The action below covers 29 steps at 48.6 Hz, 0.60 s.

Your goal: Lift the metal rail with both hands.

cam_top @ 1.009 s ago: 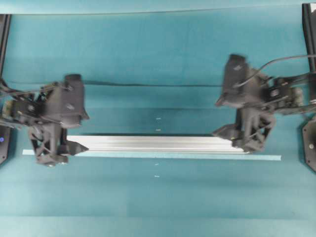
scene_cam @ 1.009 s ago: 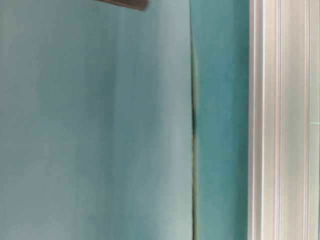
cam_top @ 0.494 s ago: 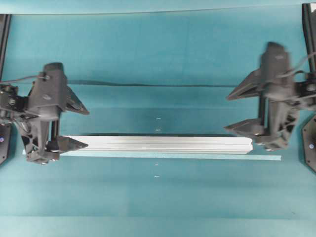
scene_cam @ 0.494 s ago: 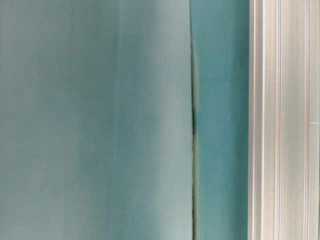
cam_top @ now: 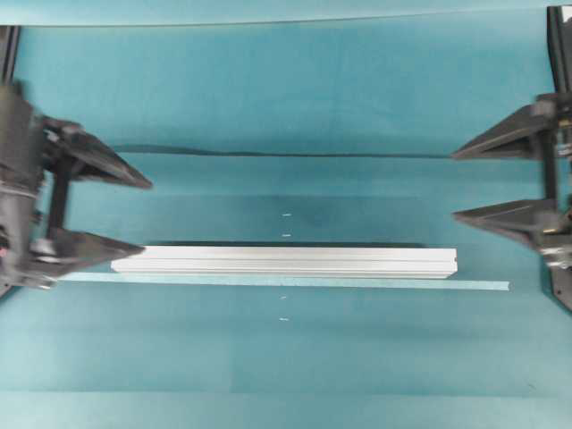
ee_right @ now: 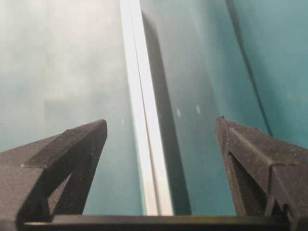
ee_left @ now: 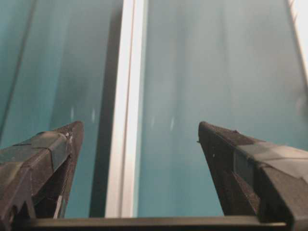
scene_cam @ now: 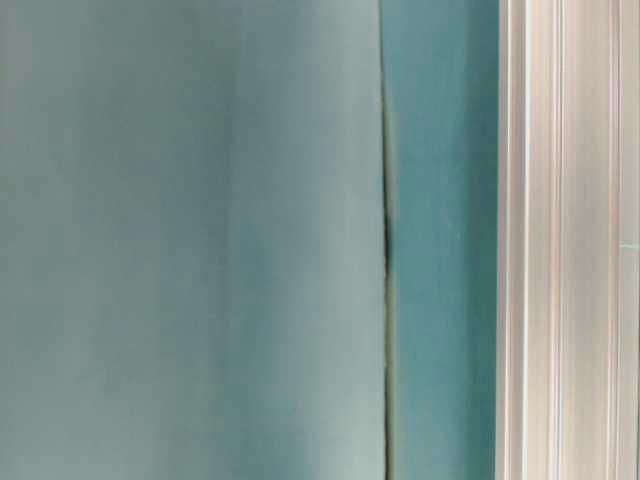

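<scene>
Table [cam_top: 286, 98]: teal, bare around my claws
Rail [cam_top: 284, 261]: flat on table between my two claws, unheld; my left lower finger's tip overlaps its end from above, contact unclear; lift done
Left claw [cam_top: 134, 214]: jaws wide, empty
Right claw [cam_top: 458, 183]: jaws wide, empty, clear of rail's end
Left to do: finish drawing both claws away

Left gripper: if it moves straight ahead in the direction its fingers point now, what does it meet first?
Probably the near end of the metal rail. In the left wrist view the rail runs away between the open fingers of the left gripper, nearer one finger. Height is unclear; it might pass above.
</scene>
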Each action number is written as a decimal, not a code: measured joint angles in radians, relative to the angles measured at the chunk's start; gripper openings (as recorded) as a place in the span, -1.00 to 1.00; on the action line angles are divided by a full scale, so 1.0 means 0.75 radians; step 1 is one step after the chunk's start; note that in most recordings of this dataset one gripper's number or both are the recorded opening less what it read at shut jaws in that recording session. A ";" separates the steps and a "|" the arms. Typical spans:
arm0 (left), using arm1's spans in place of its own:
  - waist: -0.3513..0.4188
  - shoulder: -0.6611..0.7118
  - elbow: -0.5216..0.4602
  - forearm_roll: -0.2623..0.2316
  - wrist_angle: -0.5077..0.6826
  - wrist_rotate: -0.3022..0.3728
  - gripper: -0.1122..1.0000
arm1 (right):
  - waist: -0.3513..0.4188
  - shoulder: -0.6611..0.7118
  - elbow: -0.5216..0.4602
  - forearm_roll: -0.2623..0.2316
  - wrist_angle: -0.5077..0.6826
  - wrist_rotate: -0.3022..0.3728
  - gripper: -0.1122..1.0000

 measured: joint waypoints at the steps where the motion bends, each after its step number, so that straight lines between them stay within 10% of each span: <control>1: 0.000 -0.012 0.002 0.002 -0.012 0.000 0.91 | 0.000 -0.010 0.000 0.000 0.002 -0.002 0.89; 29: 0.000 -0.274 0.020 0.002 -0.117 -0.010 0.91 | 0.002 -0.166 0.029 0.000 -0.184 -0.006 0.89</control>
